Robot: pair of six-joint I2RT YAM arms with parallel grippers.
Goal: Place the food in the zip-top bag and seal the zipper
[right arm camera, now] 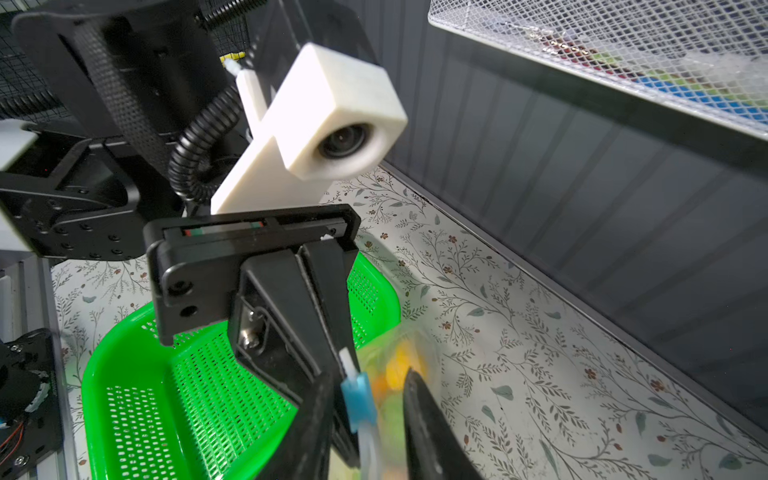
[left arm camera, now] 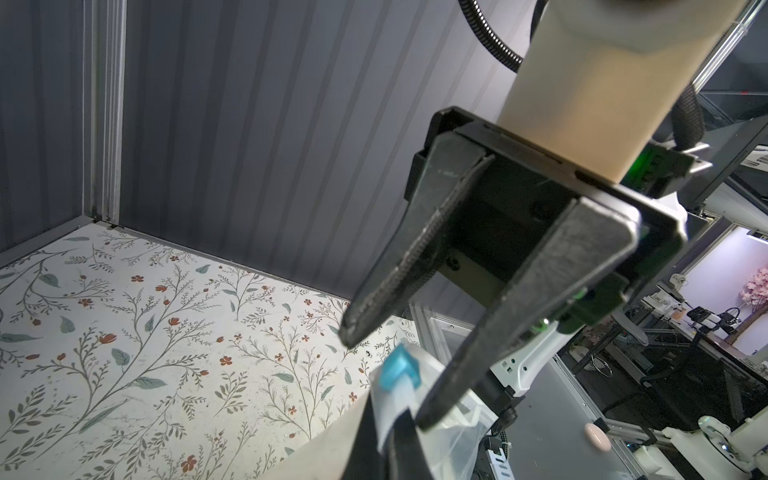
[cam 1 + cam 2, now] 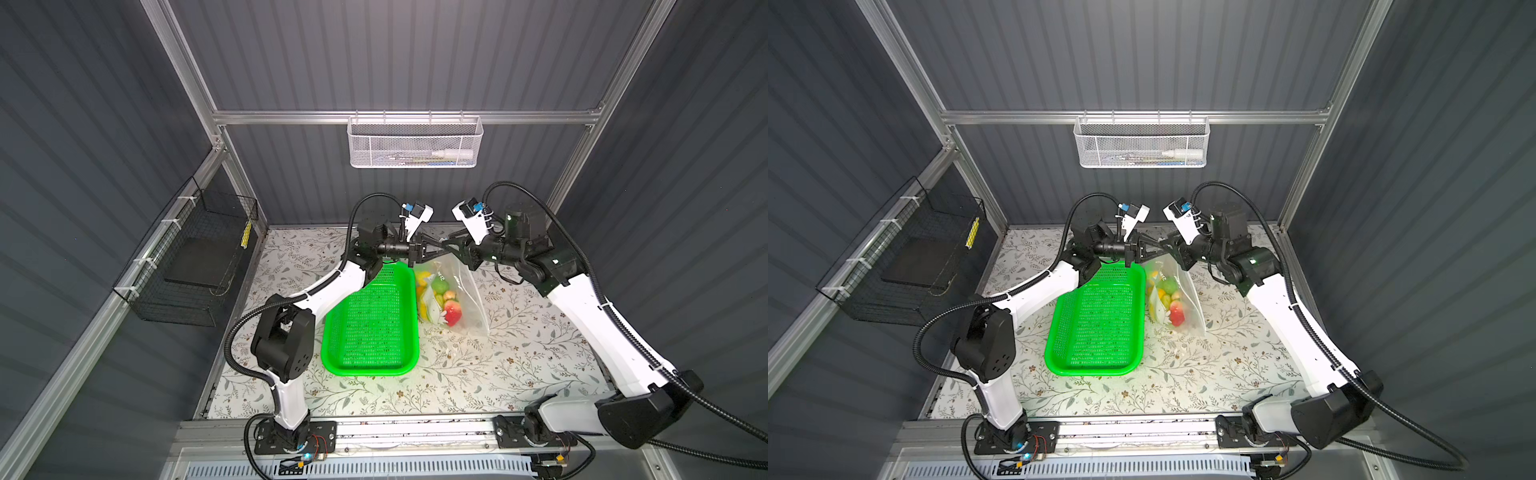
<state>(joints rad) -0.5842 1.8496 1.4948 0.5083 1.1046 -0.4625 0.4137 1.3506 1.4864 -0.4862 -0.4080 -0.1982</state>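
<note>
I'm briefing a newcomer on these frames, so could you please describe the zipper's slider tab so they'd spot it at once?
Find the big green basket; the clear zip-top bag of toy fruit is just right of it in both top views. On the bag's raised top edge sits the slider tab, the only light-blue piece on that pale strip.

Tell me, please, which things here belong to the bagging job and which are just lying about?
Job: zip-top bag, food inside it, blue slider tab, left gripper shut on the bag's mouth edge, right gripper open around the tab.
Lying about: green basket, white mesh basket, black wire basket.
</note>
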